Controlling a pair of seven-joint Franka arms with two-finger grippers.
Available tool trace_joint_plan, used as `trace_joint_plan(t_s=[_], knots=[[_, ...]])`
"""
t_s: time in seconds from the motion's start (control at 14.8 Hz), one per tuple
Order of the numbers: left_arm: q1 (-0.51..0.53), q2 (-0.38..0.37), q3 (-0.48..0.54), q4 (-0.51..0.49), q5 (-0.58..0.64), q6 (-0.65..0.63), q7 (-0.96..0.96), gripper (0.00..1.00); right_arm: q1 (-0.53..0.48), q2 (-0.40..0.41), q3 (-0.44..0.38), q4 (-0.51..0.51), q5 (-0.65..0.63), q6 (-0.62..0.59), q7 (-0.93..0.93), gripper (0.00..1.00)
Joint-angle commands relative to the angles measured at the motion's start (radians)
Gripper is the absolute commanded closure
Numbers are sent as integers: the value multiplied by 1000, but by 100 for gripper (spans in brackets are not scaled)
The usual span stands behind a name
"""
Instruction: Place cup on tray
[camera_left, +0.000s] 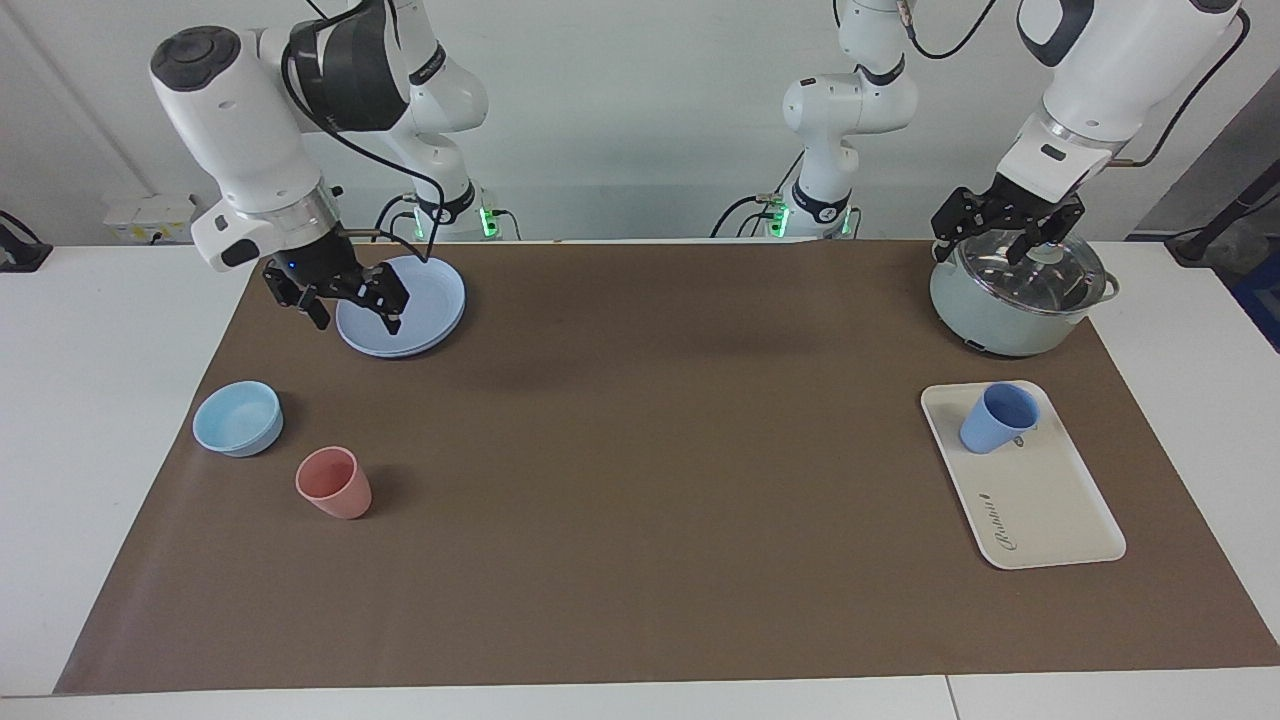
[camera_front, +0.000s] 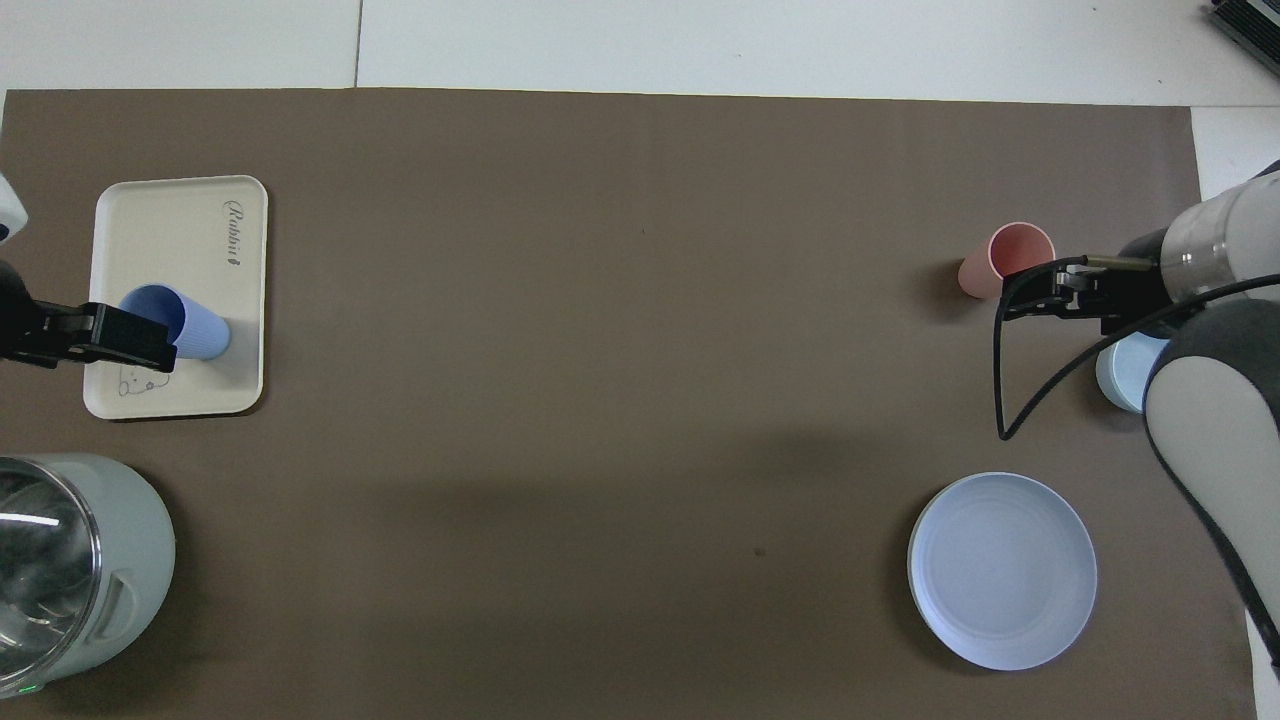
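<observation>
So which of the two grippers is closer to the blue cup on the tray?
The left. The left gripper hangs open beside the tray holding the blue cup. The right gripper, also open, is near the pink cup at the right arm's end.

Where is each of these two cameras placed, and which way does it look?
Facing view: high, across the table, looking at both robots; whole arms show, the left gripper open near the tray, the right gripper open near the pink cup.
Overhead view: high above the robots' end, looking steeply down; the left gripper and the right arm's forearm show.
Shared: the cup on the tray, pink cup, bowl.
</observation>
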Motion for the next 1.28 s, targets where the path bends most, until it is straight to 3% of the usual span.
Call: trace_joint_plan(t_s=[0.0, 0.27, 1.22], knots=[[8, -33, -2, -40, -3, 22, -7, 0, -8, -5, 1, 70, -28, -77, -37, 1], [8, -33, -2, -40, -3, 22, -7, 0, -15, -1, 1, 115, -29, -107, -53, 1], [8, -33, -2, -40, -3, 22, -7, 0, -11, -43, -1, 64, -25, -168, -107, 1]])
